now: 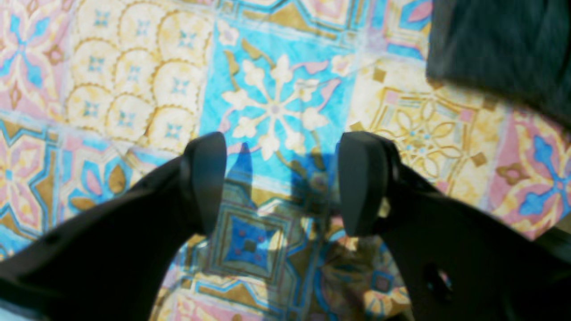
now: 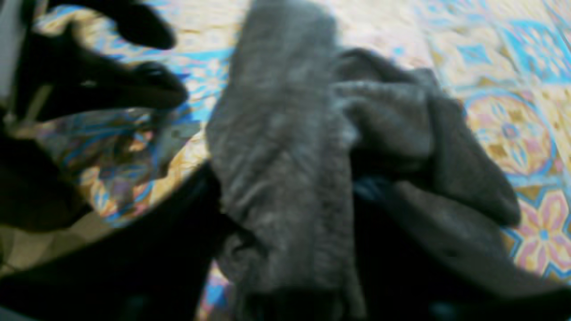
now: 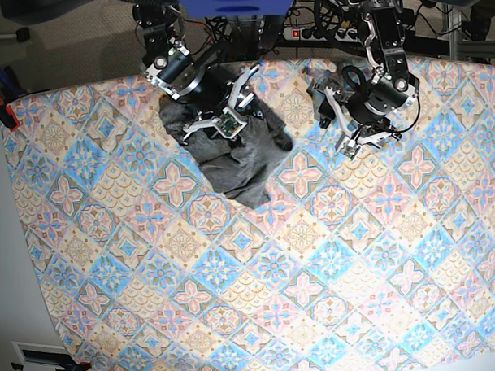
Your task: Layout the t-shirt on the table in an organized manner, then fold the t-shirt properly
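Note:
The dark grey t-shirt (image 3: 234, 157) lies crumpled in a heap near the far edge of the patterned table (image 3: 276, 298). My right gripper (image 3: 217, 131) is above the heap's far end. In the right wrist view a bunched fold of the t-shirt (image 2: 285, 178) runs between its two dark fingers, which stand apart. My left gripper (image 3: 333, 125) hovers over bare table (image 1: 276, 102) to the right of the shirt, open and empty (image 1: 285, 183). Only a corner of the t-shirt (image 1: 504, 44) shows in its wrist view.
Cables and a power strip (image 3: 311, 33) lie behind the table's far edge. A red clamp (image 3: 5, 112) grips the left edge. The other arm's dark fingers (image 2: 134, 80) show at the top left of the right wrist view.

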### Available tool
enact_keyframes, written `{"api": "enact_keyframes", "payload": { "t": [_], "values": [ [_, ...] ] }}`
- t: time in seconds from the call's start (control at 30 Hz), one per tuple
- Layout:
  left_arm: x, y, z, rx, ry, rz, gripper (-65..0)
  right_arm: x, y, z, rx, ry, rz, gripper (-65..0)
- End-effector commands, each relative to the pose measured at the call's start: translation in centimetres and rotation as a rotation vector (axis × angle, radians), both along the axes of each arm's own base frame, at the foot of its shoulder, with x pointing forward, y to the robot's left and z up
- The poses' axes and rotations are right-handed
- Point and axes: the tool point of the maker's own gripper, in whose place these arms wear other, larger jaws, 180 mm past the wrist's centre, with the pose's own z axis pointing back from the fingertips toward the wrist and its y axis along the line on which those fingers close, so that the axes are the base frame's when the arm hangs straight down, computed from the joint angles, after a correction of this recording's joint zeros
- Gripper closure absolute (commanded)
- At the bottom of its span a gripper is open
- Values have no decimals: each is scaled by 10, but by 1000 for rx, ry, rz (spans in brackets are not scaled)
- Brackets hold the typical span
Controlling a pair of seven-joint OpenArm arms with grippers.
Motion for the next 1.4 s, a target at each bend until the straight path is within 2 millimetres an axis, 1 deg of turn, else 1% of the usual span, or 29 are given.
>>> {"api": "enact_keyframes", "payload": {
  "t": [0.0,0.07,0.13,0.33,0.43,0.5,0.57,0.63,0.73,0.8,0.87,0.9,0.93,1.0,1.07,1.1,1.13,1.2,1.27,1.37],
  "values": [
    [7,-2,8,-11,-36,-2,-368,3,1,12,33,-35,-5,-272],
    [7,-2,8,-11,-36,-2,-368,-7,2,5,32,-5,-3,-330],
    [6,-2,8,-11,-34,-2,-368,-14,3,4,46,5,-5,-352],
    [3,-1,0,-17,-10,2,-368,-6,7,37,190,-135,-24,-350],
    [3,-3,0,-18,-10,-3,-368,-16,7,45,257,-160,-40,-350],
    [3,-11,0,-21,-7,-30,-368,-19,4,49,286,-177,-54,-350],
    [-1,-27,0,-31,-2,-84,-368,-16,-4,48,277,-186,-75,-350],
    [-3,-44,5,-41,-14,-136,-368,-13,-13,44,257,-185,-97,-350],
    [-15,-76,7,-73,-12,-231,-368,-7,-33,36,217,-181,-145,-350],
    [-22,-97,7,-86,-5,-305,-368,-1,-56,32,180,-186,-201,-350],
    [-29,-125,9,-109,-5,-396,-368,2,-71,30,155,-190,-239,-350],
    [-32,-135,7,-117,3,-429,-368,3,-77,29,150,-192,-254,-350],
    [-35,-142,3,-123,17,-454,-368,4,-82,31,161,-193,-273,-350],
    [-40,-150,-5,-127,44,-483,-368,7,-96,33,179,-198,-317,-350],
    [-38,-156,-14,-125,68,-504,-368,10,-112,38,211,-206,-371,-350],
    [-38,-156,-20,-123,89,-508,-368,11,-120,40,224,-210,-395,-350],
    [-34,-156,-24,-119,98,-506,-368,12,-126,42,232,-215,-415,-350],
    [-25,-157,-29,-115,105,-505,-368,13,-137,45,245,-222,-447,-350],
    [-11,-167,-32,-136,109,-493,-368,14,-148,47,250,-230,-478,-350],
    [13,-179,-28,-150,93,-492,-368,14,-155,47,248,-234,-499,-350]
  ]
}}
